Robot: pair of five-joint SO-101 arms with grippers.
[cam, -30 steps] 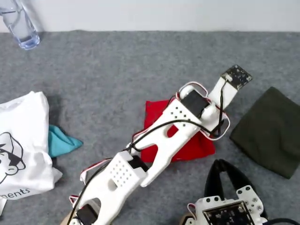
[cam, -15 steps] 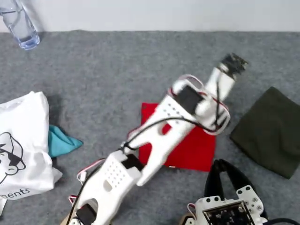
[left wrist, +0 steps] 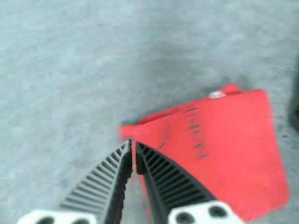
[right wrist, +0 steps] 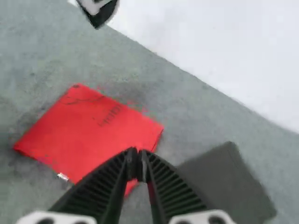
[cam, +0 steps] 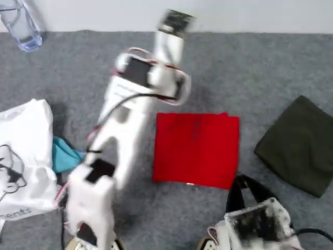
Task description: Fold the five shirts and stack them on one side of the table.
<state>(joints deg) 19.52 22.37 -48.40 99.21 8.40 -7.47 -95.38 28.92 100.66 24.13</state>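
One red shirt (cam: 196, 148) (folded) lies by left end effector (left wrist: 132, 145).

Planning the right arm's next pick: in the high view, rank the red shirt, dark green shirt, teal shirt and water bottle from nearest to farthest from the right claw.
From the right claw:
1. Red shirt, just beside it.
2. Dark green shirt, on the right.
3. Teal shirt, across on the left.
4. Water bottle, far left corner.
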